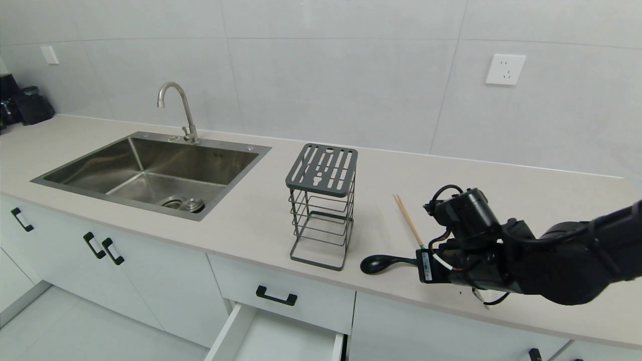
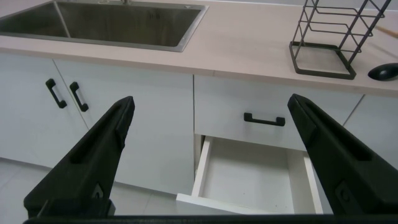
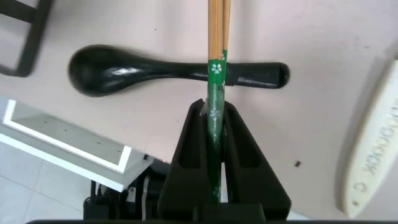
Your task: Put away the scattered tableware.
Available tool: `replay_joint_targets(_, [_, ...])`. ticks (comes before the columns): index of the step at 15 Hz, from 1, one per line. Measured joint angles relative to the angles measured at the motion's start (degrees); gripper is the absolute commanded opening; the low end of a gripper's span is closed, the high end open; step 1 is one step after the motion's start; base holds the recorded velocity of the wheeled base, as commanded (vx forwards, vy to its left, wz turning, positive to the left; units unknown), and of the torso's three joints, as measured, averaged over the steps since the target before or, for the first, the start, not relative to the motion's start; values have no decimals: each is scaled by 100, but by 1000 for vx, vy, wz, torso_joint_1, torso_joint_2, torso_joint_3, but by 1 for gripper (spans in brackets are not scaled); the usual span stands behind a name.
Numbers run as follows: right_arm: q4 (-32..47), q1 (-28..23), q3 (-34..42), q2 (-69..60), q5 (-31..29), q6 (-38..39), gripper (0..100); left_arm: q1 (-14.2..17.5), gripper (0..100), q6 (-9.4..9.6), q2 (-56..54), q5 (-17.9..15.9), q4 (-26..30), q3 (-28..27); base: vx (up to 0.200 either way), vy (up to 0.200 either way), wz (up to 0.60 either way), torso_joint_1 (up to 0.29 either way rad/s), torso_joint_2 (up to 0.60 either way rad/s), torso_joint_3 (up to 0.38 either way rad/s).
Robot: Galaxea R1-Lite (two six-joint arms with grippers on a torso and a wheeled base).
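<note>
A pair of bamboo chopsticks [image 1: 409, 223] with green ends [image 3: 215, 93] is held over the beige counter, right of the rack. My right gripper [image 1: 430, 264] [image 3: 214, 118] is shut on their green ends. A black spoon [image 1: 382, 262] [image 3: 130, 68] [image 2: 384, 71] lies near the counter's front edge, and in the right wrist view the chopsticks cross over its handle. The dark wire cutlery rack [image 1: 321, 205] [image 2: 328, 37] stands upright left of the spoon. My left gripper [image 2: 211, 107] hangs open with nothing in it, above counter height in front of the cabinets.
A drawer [image 1: 281, 341] [image 2: 249, 177] under the rack stands pulled out with nothing inside. The steel sink [image 1: 120, 200] [image 2: 186, 37] with its tap [image 1: 175, 103] takes up the counter's left part. Black items sit at the far left [image 1: 27, 105]. A tiled wall with a socket [image 1: 505, 69] rises behind.
</note>
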Motion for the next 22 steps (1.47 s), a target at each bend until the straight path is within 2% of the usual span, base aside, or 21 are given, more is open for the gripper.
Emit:
replay_joint_targets(3, [-494,6,421,-628,16,-74,0,0,100,0,0,0,0,0,0,0,0,0,0,0])
replay_joint_targets(6, [-945,28,846,-1163,41,-611,0,0,100,0,0,0,0,0,0,0,0,0,0,0])
replay_joint_targets(10, [-1117,78,914,-1668,-2,-1163,0,0,100,-2,0,0,0,0,0,0,0,0,0,0])
replay_joint_targets(13, [-1274,149,1011,-1893,-338,-1389,0,0,100,0,0,0,0,0,0,0,0,0,0,0])
replay_joint_targets(17, [-2015,268,1543,-2164,-384,-1481,0,0,100,0,0,0,0,0,0,0,0,0,0,0])
replay_joint_targets(20, [-2180,304,2153,-2389,-386,-1498,0,0,100,0,0,0,0,0,0,0,0,0,0,0])
replay_joint_targets(22, [-2217,304,2265,-2494,-369,-1563,0,0,100,0,0,2,0,0,0,0,0,0,0,0])
